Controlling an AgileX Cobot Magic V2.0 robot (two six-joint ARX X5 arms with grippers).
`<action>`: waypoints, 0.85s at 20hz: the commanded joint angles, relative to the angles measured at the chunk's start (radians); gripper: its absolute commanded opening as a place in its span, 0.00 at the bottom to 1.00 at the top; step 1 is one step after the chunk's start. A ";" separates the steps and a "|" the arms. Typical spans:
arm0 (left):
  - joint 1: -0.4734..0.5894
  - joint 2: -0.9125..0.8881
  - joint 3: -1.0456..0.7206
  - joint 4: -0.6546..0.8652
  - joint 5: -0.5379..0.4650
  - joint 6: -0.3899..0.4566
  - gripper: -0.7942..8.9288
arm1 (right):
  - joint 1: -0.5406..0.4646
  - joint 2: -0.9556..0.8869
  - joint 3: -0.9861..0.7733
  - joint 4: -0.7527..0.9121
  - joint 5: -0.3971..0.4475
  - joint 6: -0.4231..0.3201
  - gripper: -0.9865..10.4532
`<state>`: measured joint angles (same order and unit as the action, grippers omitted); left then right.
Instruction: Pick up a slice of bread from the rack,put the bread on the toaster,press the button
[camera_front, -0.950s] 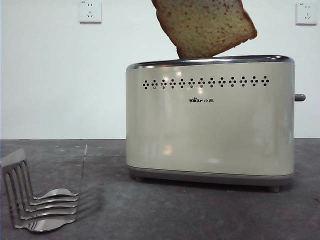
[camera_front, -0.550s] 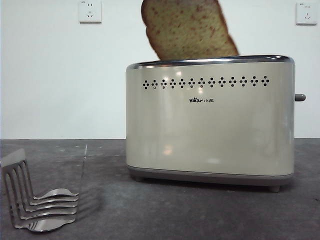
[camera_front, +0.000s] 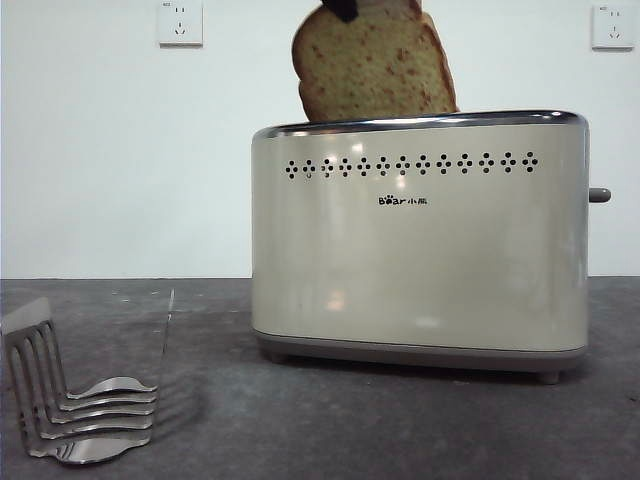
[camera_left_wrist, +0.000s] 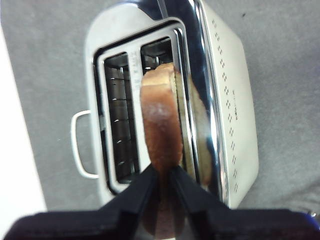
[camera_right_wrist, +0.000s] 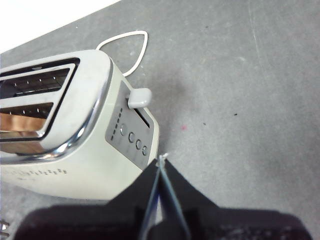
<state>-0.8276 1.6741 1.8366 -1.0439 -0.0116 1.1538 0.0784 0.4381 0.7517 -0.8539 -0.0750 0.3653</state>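
Note:
The slice of bread (camera_front: 370, 70) stands upright on edge above the cream toaster (camera_front: 420, 250), its lower edge hidden behind the chrome rim. My left gripper (camera_left_wrist: 162, 172) is shut on the slice (camera_left_wrist: 160, 120) by its crust and holds it at the slot nearer the vented side. Its black tip (camera_front: 345, 8) shows at the top of the front view. The pale lever (camera_front: 599, 195) sticks out of the toaster's right end. My right gripper (camera_right_wrist: 161, 165) is shut and empty, hovering beside that end near the lever (camera_right_wrist: 140, 97). The silver rack (camera_front: 75, 400) holds no bread.
The rack stands at the front left of the grey table (camera_front: 400, 430). A white cable loop (camera_left_wrist: 77, 145) lies behind the toaster and also shows in the right wrist view (camera_right_wrist: 125, 45). Two white wall sockets (camera_front: 180, 22) are on the back wall.
The slice has turned from tilted to upright, shifted left and come down toward the toaster's slot. The gripper's black tip has come into the front view.

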 joint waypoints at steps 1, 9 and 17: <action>-0.001 0.043 -0.005 0.008 -0.006 0.010 0.07 | 0.001 -0.002 0.003 -0.013 0.006 -0.011 0.09; -0.013 0.088 -0.005 0.059 0.001 0.007 0.07 | 0.001 -0.002 0.003 -0.042 0.042 -0.010 0.09; -0.016 0.093 -0.005 0.098 0.046 -0.007 0.08 | 0.001 -0.002 0.003 -0.082 0.058 -0.010 0.09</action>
<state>-0.8406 1.7592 1.8366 -0.9562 0.0185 1.1576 0.0784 0.4381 0.7517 -0.9394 -0.0219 0.3588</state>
